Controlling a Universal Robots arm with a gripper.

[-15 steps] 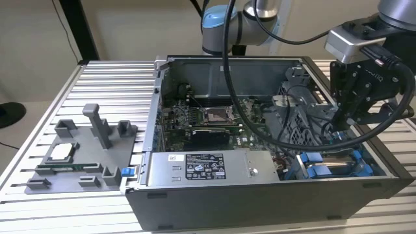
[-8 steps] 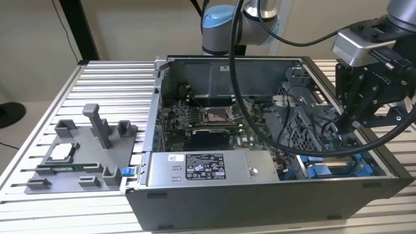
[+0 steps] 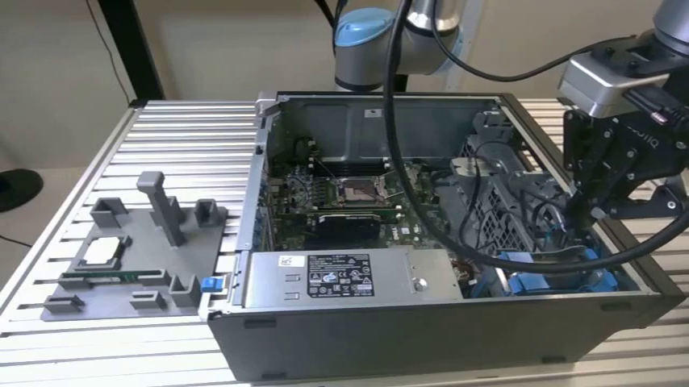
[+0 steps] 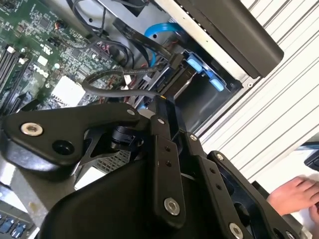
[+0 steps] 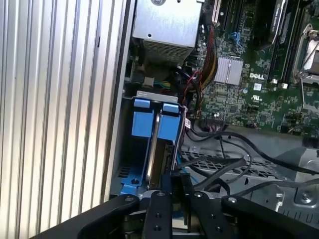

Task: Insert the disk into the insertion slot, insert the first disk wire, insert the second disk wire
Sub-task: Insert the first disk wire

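In the exterior view, my gripper (image 3: 590, 216) reaches down into the computer case (image 3: 431, 330), at its near corner on the exterior view's right.

In the first wrist view, the disk (image 5: 162, 149) stands on its thin edge in the insertion slot (image 5: 128, 159). Its long side runs along the case wall toward the power-supply box (image 5: 164, 25). My fingers (image 5: 163, 191) are pressed close together at its end.

In the second wrist view, a black wire (image 4: 114, 82) runs to my tips.

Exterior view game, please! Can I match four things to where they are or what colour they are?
Things: 1 motherboard; 2 power-supply box; 3 robot's hand; 4 grey holder.
Clues: A on the table at the exterior view's left; B green; C above the case at the exterior view's right; D labelled, along the case's near wall.
Pairs: 1-B, 2-D, 3-C, 4-A.
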